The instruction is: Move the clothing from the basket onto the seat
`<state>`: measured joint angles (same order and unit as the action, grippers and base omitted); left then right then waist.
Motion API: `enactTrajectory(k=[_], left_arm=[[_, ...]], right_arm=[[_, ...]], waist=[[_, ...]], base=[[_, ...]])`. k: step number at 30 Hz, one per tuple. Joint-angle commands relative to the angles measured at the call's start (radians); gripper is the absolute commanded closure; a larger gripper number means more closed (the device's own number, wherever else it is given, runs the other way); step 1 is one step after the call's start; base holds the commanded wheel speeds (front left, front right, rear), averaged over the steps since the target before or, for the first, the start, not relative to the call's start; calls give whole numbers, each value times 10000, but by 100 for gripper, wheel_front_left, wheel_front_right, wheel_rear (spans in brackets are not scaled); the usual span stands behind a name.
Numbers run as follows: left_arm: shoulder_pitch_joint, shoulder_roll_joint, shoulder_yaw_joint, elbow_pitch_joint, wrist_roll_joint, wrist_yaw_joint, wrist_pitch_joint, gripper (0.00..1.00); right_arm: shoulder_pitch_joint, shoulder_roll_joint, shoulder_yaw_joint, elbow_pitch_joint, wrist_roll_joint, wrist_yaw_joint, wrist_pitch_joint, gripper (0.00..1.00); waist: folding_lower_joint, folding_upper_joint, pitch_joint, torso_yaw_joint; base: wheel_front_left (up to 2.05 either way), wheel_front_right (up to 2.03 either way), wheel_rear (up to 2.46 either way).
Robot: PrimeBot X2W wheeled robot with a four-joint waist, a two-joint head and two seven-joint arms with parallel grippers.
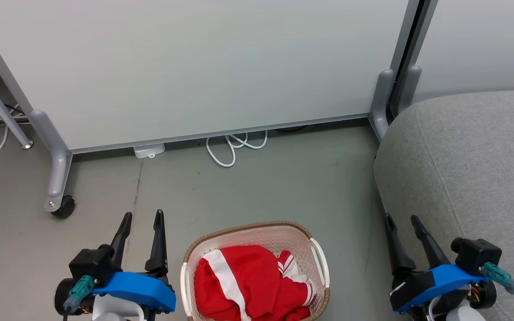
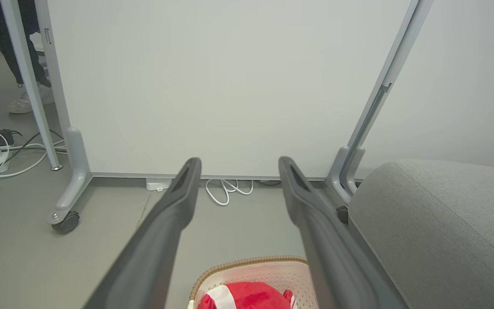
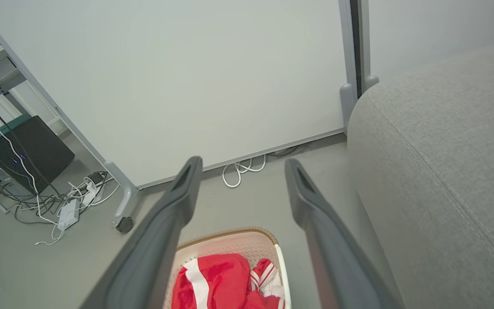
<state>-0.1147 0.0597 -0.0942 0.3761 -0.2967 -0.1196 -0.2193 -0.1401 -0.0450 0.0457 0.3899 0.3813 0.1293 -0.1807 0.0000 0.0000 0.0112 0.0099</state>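
The clothing (image 1: 248,285) is a bundle of bright red fabric with white stripes, lying inside the basket (image 1: 257,228), a cream perforated tub with a brown woven rim on the floor at the bottom centre. The clothing (image 3: 219,279) and basket (image 3: 230,237) also appear low in the right wrist view, and the basket (image 2: 251,262) in the left wrist view. The seat (image 1: 471,156) is a light grey cushion at the right. My left gripper (image 1: 143,218) hangs open left of the basket. My right gripper (image 1: 402,219) is open between basket and seat, empty.
A white rolling partition (image 1: 185,67) with grey feet and a castor (image 1: 63,207) stands behind the basket. White cables (image 1: 234,147) loop on the floor under it. More cables and a power strip (image 3: 69,212) lie at the left. A person's legs (image 2: 2,38) stand beyond the partition.
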Motion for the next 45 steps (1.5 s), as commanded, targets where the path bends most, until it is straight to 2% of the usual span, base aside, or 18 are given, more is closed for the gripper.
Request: enactTrajectory(k=[1, 22, 36, 45], left_arm=[[-181, 8, 17, -14, 174, -44, -87, 0], [-145, -45, -83, 208, 1524, -96, -478, 0], [-22, -72, -27, 240, 1443, -114, -475, 0], [-575, -47, 39, 996, 1176, -122, -465, 0]], right_arm=[[-180, -72, 27, -7, -204, 20, -66, 0], [-234, -82, 112, 190, -1579, 16, -372, 0], [-137, -79, 133, 160, -1405, 16, -401, 0], [-670, -72, 622, -208, -1222, 14, -353, 0]], waist=[[0, 0, 0, -8], [0, 0, -78, 36], [0, 0, -100, 39], [0, 0, 1297, -710]], base=[[0, 0, 0], [0, 0, 0], [0, 0, 0], [0, 0, 0]])
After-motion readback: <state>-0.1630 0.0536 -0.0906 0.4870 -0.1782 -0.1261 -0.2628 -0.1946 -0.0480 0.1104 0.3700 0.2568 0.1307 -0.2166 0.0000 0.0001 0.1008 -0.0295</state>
